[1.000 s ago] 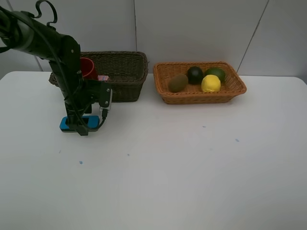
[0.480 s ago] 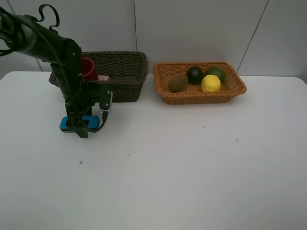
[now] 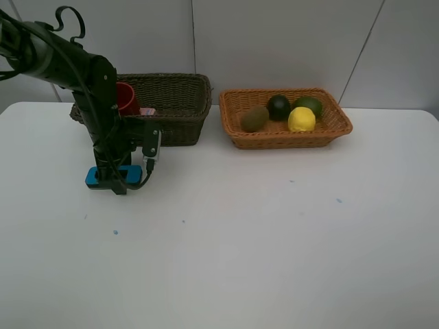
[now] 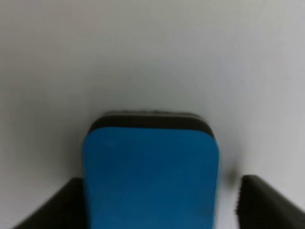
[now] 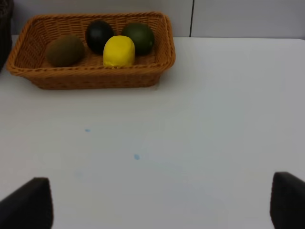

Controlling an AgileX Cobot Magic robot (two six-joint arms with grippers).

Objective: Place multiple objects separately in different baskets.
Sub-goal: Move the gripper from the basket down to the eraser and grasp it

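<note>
The blue eraser block (image 3: 92, 177) lies flat on the white table in front of the dark olive basket (image 3: 175, 103). My left gripper (image 3: 114, 184) points straight down over it. In the left wrist view the eraser (image 4: 150, 167) sits between the two fingers (image 4: 267, 205), with a gap on one side, so the gripper (image 4: 152, 212) is open. A red-brown cup (image 3: 125, 96) and a pink item (image 3: 147, 111) are in the dark basket. The orange basket (image 3: 339, 123) holds the kiwi (image 3: 254, 118), mangosteen (image 3: 278, 107), lime (image 3: 309, 104) and lemon (image 3: 301, 119). My right gripper (image 5: 157, 210) is open over bare table.
The left arm (image 3: 96, 89) stands partly in front of the dark basket's left end. Both baskets sit at the table's far edge by the wall. A few small blue specks (image 3: 115, 232) mark the tabletop (image 3: 260, 240).
The left arm has settled slightly lower over the eraser. Baskets, fruit and the right gripper have not moved.
</note>
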